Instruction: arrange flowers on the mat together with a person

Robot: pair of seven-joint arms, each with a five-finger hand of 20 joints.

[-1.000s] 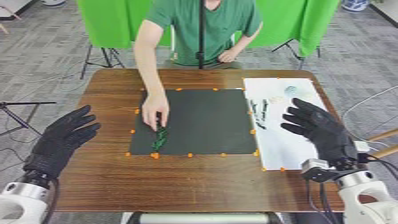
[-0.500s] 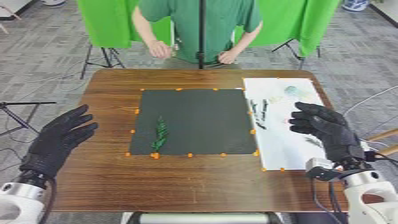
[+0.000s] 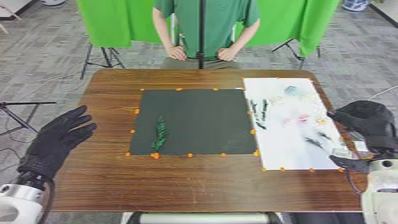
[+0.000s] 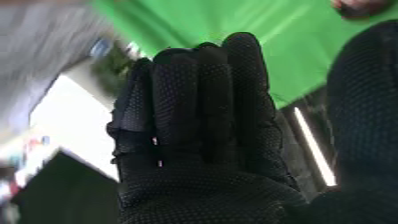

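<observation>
Pink flowers [image 3: 304, 118] uncovered on white sheet [image 3: 282, 156], right hand [image 3: 369, 116] shifted farther right

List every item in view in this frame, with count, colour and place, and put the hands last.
mat: one, black, mid-table
sprig: one, green, left part of the mat
sheet: one, white, right of the mat
flowers: several, too small to count, pink and pale, on the sheet
stems: several, dark, on the sheet
markers: many, orange, along the edges of mat and sheet
table: one, brown, under all these
curtain: green, behind the table
floor: grey, around the table
left hand: one, black, left of the mat
right hand: one, black, at the table's right edge
person's hands: two, at the table's far edge
</observation>
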